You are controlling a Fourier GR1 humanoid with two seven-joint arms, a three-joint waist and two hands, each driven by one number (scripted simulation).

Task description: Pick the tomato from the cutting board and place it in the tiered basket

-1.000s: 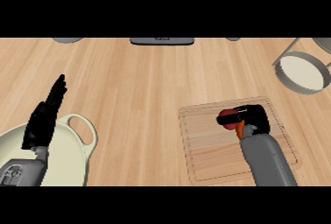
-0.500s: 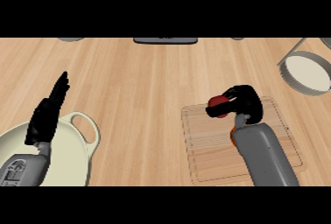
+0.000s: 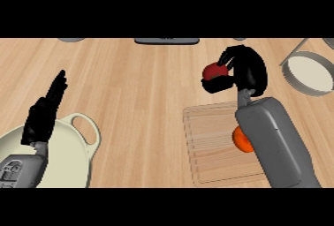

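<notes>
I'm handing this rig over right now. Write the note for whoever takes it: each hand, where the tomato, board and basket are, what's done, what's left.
Right hand: curled round the tomato, held above the counter beyond the far edge of the cutting board.
Left hand: open, fingers straight, resting at the view's left over the cream pot.
Tiered basket: far right, nothing seen in it.
An orange object shows on the board, partly hidden by the right forearm.
Done: tomato picked up and off the board.
Left: carry it right to the basket and release.
</notes>
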